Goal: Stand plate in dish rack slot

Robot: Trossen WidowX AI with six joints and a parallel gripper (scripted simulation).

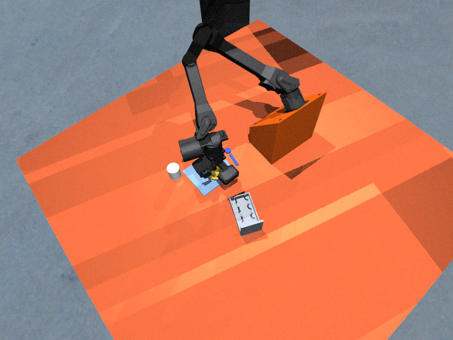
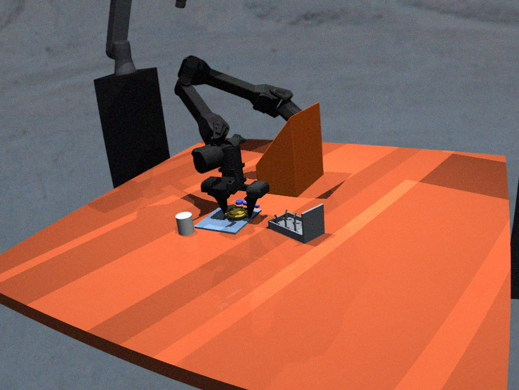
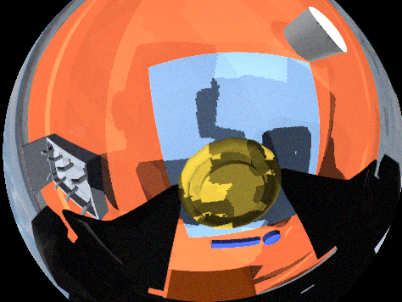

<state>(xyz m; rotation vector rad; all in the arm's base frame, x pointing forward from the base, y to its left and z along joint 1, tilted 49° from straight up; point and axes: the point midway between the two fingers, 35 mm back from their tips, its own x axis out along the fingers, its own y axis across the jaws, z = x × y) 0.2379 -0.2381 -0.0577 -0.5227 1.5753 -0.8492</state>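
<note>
The yellow round plate (image 1: 216, 176) (image 2: 236, 213) (image 3: 229, 187) lies flat on the light blue mat (image 1: 201, 185) (image 2: 220, 226) (image 3: 178, 89). My gripper (image 2: 238, 215) (image 3: 231, 178) points down over it, with one finger low on each side of the plate. The fingers stand wide, close to the rim; I cannot tell if they touch it. In the top view the gripper body partly hides the plate. The grey dish rack (image 1: 251, 228) (image 2: 313, 223) (image 3: 36, 163) has upright pegs and one tall end wall. Nothing stands in it.
A white cylinder (image 1: 174, 172) (image 2: 184, 224) (image 3: 314, 38) stands beside the mat. A blue bar (image 1: 233, 159) (image 3: 235, 243) and a blue disc (image 1: 227, 150) (image 2: 238, 201) (image 3: 271, 237) lie between mat and arm base. The arm is mounted on an orange wedge block (image 1: 294, 135) (image 2: 293, 167).
</note>
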